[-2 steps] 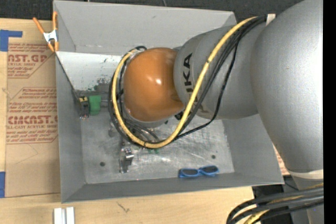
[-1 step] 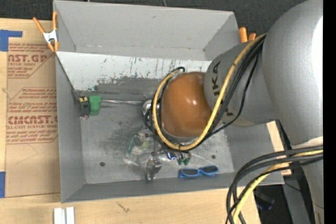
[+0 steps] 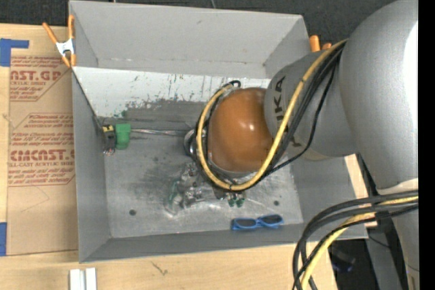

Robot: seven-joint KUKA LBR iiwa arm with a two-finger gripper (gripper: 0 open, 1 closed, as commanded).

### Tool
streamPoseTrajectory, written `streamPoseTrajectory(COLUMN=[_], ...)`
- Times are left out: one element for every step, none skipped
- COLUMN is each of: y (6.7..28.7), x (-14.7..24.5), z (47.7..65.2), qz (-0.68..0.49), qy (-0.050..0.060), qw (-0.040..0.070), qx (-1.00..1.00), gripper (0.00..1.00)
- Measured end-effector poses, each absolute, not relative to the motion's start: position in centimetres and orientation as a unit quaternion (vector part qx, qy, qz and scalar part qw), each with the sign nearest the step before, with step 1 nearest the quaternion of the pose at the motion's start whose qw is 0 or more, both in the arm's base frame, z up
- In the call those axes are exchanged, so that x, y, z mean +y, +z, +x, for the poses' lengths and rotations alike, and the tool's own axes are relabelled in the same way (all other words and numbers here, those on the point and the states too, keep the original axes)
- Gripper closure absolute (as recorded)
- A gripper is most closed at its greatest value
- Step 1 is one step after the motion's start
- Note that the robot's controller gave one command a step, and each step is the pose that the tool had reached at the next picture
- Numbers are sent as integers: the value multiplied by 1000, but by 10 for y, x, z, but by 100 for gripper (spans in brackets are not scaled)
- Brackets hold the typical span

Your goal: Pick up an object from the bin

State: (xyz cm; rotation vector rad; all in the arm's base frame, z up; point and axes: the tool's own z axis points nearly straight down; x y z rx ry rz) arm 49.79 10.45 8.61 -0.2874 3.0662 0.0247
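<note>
The grey arm (image 3: 370, 98) bends down into the bin (image 3: 183, 44), with its orange cover (image 3: 238, 129) above the pincer (image 3: 193, 172). I cannot tell whether the pincer is apart or together. A heap of small bits (image 3: 182, 195) lies just beside it, a blue piece (image 3: 257, 222) is near, and a green block (image 3: 122, 135) is well apart.

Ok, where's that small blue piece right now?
The blue piece lies on the bin floor by the view's lower wall, right of centre, below the arm's orange cover and right of the small heap.

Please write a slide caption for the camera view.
Orange wrist cover above a small heap; green piece at left, blue piece in front.
</note>
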Motion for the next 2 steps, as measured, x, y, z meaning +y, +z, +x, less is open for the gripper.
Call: streamPoseTrajectory(y=[152, 210], x=[109, 120], z=[505, 525], qz=[-95, -98], qy=[1, 1], qw=[5, 4], qx=[995, 995], gripper=[100, 100])
